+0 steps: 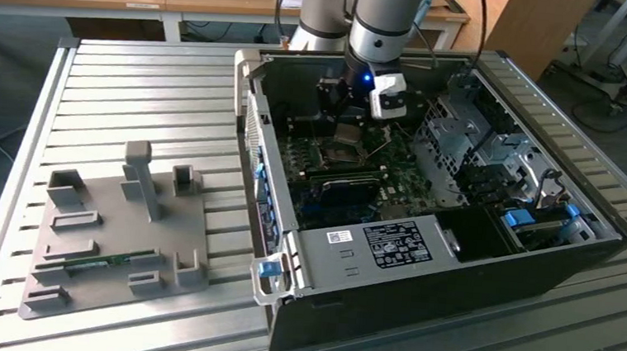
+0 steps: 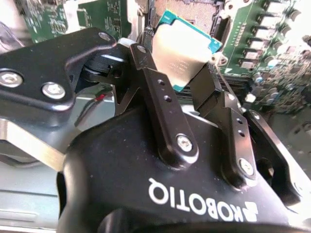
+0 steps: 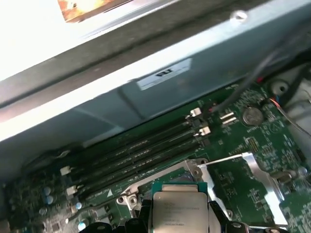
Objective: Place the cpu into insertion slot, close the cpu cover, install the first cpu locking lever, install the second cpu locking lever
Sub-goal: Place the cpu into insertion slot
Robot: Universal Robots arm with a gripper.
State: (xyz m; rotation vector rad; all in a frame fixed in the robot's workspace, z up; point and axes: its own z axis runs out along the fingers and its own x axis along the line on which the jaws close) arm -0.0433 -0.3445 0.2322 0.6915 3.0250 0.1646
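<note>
The gripper [image 2: 176, 68] held its two black fingers [image 2: 160, 92] clamped on opposite edges of the cpu [image 2: 181, 46], a grip that likely kept the chip's contact face untouched and free to meet the socket. The chip hung close over the insertion slot [image 3: 163, 180], not yet seated in it. The cpu cover [image 3: 265, 182] lay swung open to one side, leaving the slot unobstructed. Beyond ran the long black memory slots [image 3: 141, 150] on the green circuit board [image 3: 243, 136]. Past those stood the grey wall of the computer case [image 3: 146, 99].
</note>
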